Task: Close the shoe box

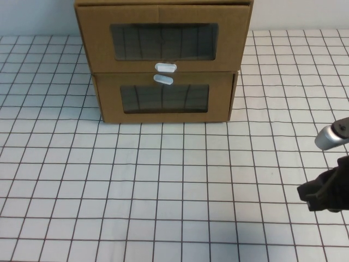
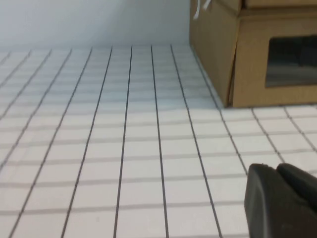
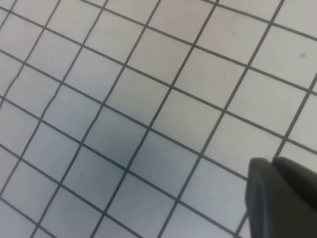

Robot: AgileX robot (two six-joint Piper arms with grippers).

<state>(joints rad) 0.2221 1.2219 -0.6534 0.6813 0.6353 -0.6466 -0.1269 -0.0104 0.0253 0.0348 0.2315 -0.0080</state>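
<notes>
The shoe box (image 1: 163, 37) is the upper of two stacked brown cardboard boxes at the back middle of the table, with a clear window and a small white pull tab (image 1: 166, 67) below it. Its front stands out a little nearer than the lower box's front. My right gripper (image 1: 306, 197) is at the right edge of the table, far from the box, shut and empty; it also shows in the right wrist view (image 3: 271, 161). My left gripper (image 2: 275, 167) shows only in the left wrist view, shut and empty, low over the table to the left of the boxes.
The lower cardboard box (image 1: 163, 98) has its white tab (image 1: 163, 79) above its window; its corner also shows in the left wrist view (image 2: 252, 74). The table (image 1: 163, 180) carries a white cloth with a black grid. A pale wall stands behind.
</notes>
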